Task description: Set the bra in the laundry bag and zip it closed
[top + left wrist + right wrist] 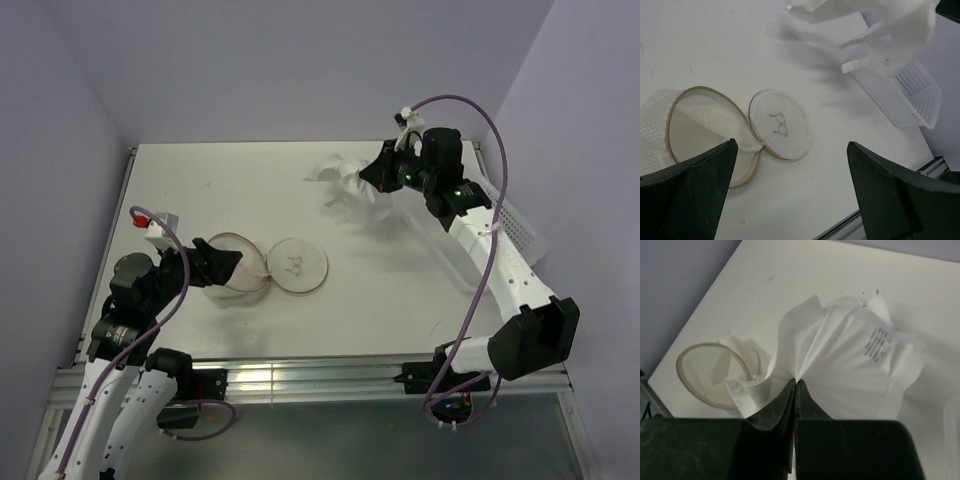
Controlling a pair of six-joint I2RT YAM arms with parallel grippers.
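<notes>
Bra (850, 355) pinched in closed right gripper (796, 382), hanging clear of table (200, 190). Left gripper (791, 145) gapes wide beside laundry bag (695, 125). Best: centre over open mouth, lower slowly.

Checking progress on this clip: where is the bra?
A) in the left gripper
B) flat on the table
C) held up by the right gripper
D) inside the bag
C: the right gripper is shut on the bra, holding it up in folds, while the bag lies open with nothing in it.
</notes>
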